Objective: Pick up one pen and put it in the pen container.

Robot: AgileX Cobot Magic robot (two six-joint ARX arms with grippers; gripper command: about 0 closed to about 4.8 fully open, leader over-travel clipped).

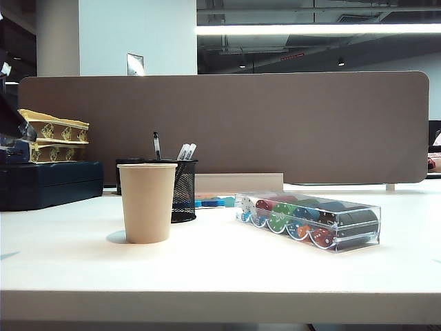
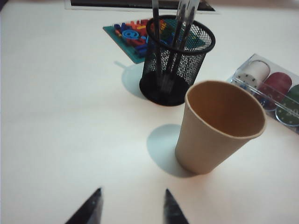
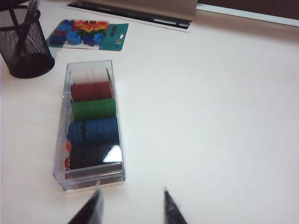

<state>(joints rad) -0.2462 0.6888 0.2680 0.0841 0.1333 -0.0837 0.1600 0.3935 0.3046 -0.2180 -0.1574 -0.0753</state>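
Left gripper (image 2: 131, 209) and right gripper (image 3: 131, 207): we log both open, empty; one mesh pen container (image 2: 177, 60), three pens, one black pen (image 1: 156, 145).

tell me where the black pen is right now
The pen stands in the pen container, left of centre in the exterior view, just behind the paper cup.

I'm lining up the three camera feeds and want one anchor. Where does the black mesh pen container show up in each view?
Exterior view: the pen container stands left of centre, just behind the paper cup, pens sticking out.
Left wrist view: upper middle, beyond the cup, far from the open left gripper.
Right wrist view: top-left corner, partly cut off; the open right gripper is far off.
Shared landmark: the clear chip case, in all three.
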